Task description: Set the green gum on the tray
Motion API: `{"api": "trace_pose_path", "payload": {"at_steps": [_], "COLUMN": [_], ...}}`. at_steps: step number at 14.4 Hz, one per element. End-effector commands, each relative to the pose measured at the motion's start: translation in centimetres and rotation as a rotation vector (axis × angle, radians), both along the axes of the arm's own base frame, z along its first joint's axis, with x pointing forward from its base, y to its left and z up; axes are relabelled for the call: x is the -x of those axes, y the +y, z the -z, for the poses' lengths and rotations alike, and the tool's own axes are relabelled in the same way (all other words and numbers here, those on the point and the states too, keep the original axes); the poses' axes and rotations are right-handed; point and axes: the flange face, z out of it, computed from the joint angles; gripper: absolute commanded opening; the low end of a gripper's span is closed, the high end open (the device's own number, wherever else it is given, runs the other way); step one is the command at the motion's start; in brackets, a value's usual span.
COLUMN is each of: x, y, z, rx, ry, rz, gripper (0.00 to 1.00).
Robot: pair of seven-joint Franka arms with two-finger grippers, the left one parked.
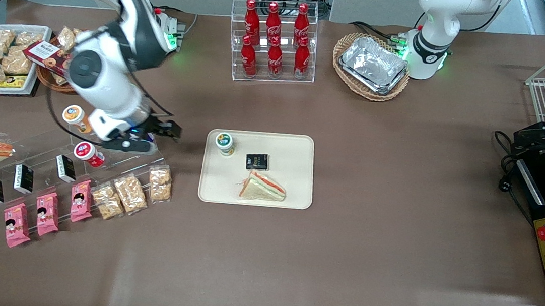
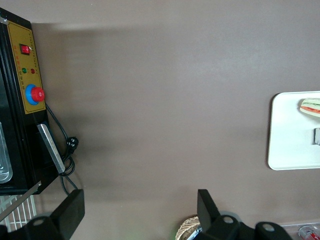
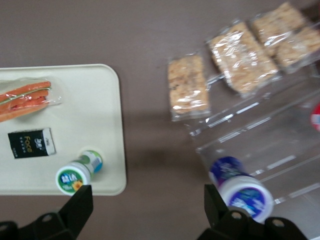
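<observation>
The green gum [image 1: 225, 143] stands upright on the cream tray [image 1: 298, 150], in the tray's corner nearest the working arm. In the right wrist view the green gum [image 3: 75, 176] shows its white-and-green lid near the tray's [image 3: 95, 105] edge. My right gripper [image 1: 169, 130] hangs over bare table between the tray and the clear acrylic rack. This gripper [image 3: 148, 206] is open and holds nothing. Both fingertips are well above the gum without touching it.
A wrapped sandwich [image 1: 263, 187] and a black packet [image 1: 257, 161] also lie on the tray. A blue-lidded bottle [image 3: 245, 192] sits on the acrylic rack. Orange-lidded [image 1: 74, 116] and red-lidded [image 1: 87, 152] bottles, snack packets, a cola rack [image 1: 274, 41] and a wicker basket [image 1: 372, 64] stand around.
</observation>
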Motion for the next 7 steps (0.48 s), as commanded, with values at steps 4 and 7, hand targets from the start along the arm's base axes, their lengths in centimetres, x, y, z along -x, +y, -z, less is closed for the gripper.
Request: {"api": "trace_pose_path", "payload": {"at_steps": [4,7], "x": [-1.9,-2.3], "y": [-11.1,-14.1], "z": [-9.8,-13.5], "rx": [-0.042,-0.051], "ry": [0.057,0.064], "rz": [-0.083,-0.09], "gripper": [0.99,0.99]}}
